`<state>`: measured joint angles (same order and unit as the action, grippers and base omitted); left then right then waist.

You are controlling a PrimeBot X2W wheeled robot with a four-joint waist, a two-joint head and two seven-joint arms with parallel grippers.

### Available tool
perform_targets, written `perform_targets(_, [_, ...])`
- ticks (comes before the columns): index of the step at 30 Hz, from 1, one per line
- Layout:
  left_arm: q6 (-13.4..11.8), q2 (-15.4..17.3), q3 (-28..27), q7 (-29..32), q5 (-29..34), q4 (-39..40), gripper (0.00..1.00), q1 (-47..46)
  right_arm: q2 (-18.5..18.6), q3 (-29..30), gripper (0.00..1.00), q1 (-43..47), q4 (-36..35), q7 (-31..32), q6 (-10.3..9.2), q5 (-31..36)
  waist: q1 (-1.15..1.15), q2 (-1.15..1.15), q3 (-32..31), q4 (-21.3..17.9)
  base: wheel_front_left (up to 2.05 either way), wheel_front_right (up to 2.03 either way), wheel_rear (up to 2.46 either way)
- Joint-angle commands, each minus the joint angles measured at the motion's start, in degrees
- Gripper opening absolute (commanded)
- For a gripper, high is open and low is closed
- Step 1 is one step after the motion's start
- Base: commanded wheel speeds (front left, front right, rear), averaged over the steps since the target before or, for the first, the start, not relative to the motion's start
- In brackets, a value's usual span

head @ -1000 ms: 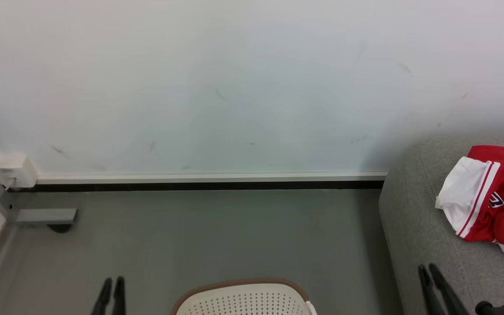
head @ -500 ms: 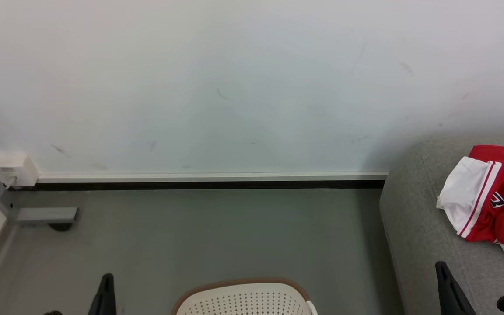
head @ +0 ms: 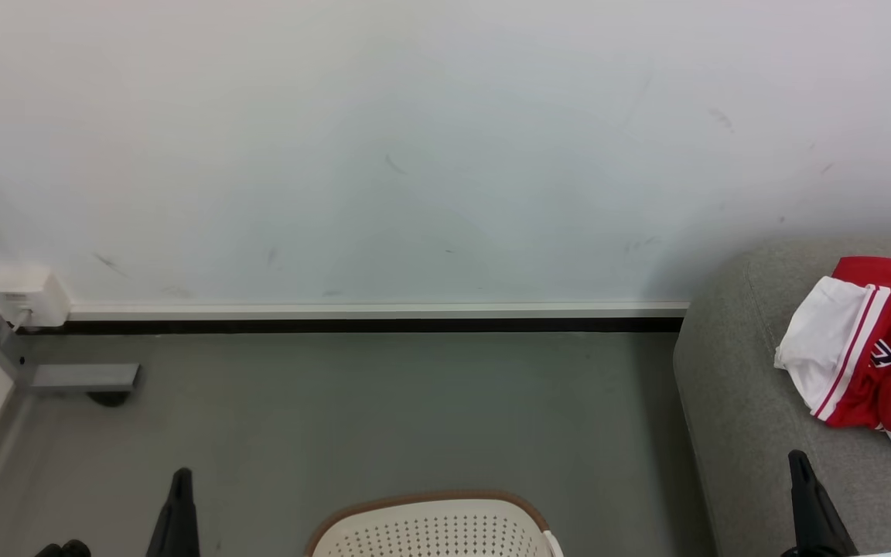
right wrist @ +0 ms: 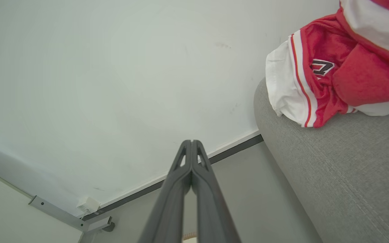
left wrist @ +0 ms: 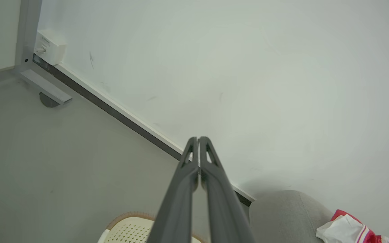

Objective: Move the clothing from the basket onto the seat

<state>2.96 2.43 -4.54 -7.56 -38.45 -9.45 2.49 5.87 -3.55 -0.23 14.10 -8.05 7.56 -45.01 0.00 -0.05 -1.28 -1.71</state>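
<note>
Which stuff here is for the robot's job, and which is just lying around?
For the job:
red-and-white clothing, already lying on the seat
grey seat
cream basket

Just lying about:
white plug box
grey metal foot

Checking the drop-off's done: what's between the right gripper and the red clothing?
Bare grey fabric of the seat, nothing else. In the head view the shut right gripper is low in frame, the clothing farther up, apart from it.
</note>
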Motion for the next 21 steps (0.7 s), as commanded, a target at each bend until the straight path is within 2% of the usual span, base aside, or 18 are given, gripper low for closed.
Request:
perform_targets(1, [-0.1,0.3,-0.2,0.5,-2.7,0.9,0.0,-1.6,0.4,0.5,0.0,-1.9,-0.6,0.5,-0.03,-2.2,0.0,0.0,0.0,0.0,0.0,0.0,0.0])
perform_targets(21, [-0.9,0.4,-0.8,4.4,-17.5,1.8,0.0,-3.6,0.8,1.7,0.0,-3.7,-0.2,3.4,-0.05,-16.8,0.0,0.0,0.2,0.4,0.0,0.0,0.0])
